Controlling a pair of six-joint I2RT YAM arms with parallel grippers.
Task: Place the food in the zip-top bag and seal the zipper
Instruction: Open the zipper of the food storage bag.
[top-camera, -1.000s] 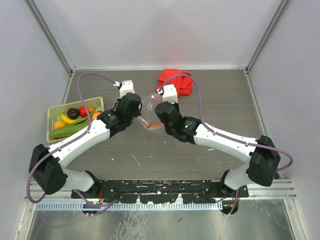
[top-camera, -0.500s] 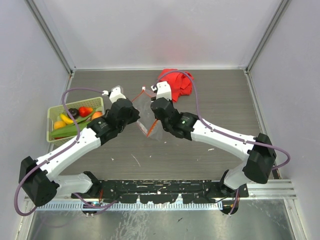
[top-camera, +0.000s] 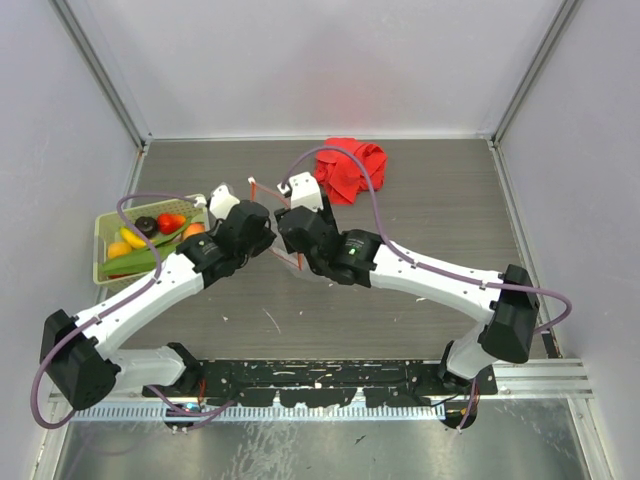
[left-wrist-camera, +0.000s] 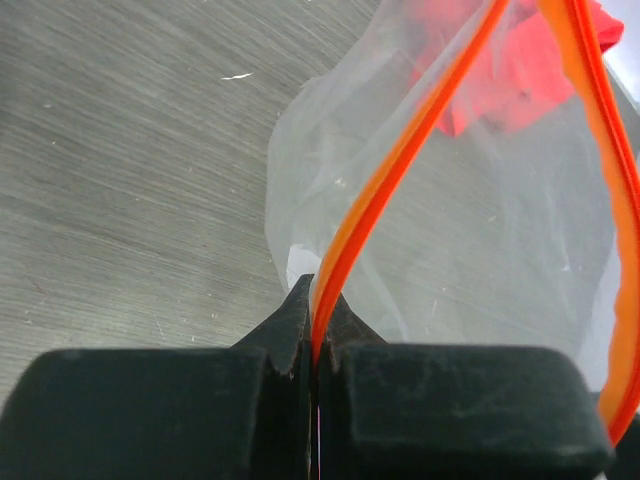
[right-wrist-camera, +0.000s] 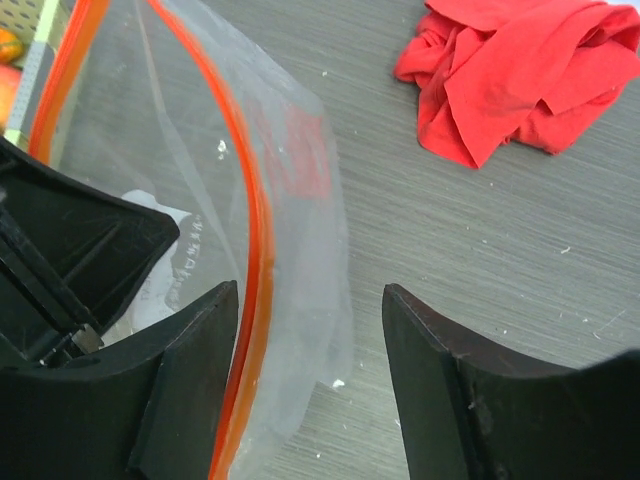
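Orange zipper (left-wrist-camera: 400, 170) sits pinched in our left gripper (left-wrist-camera: 315, 340), right of the basket (top-camera: 150, 205); our right gripper (right-wrist-camera: 310, 350) stands spread about the bag (right-wrist-camera: 290, 200). One pinch only: the mouth may sag shut.

left arm (top-camera: 150, 290) stretched forward, angled right | left gripper (left-wrist-camera: 313, 305) jaws pinched tight on zipper (left-wrist-camera: 400, 170) | right arm (top-camera: 430, 280) stretched forward, angled left | right gripper (right-wrist-camera: 310, 300) jaws apart, not clamping, just right of left gripper | wrists close together
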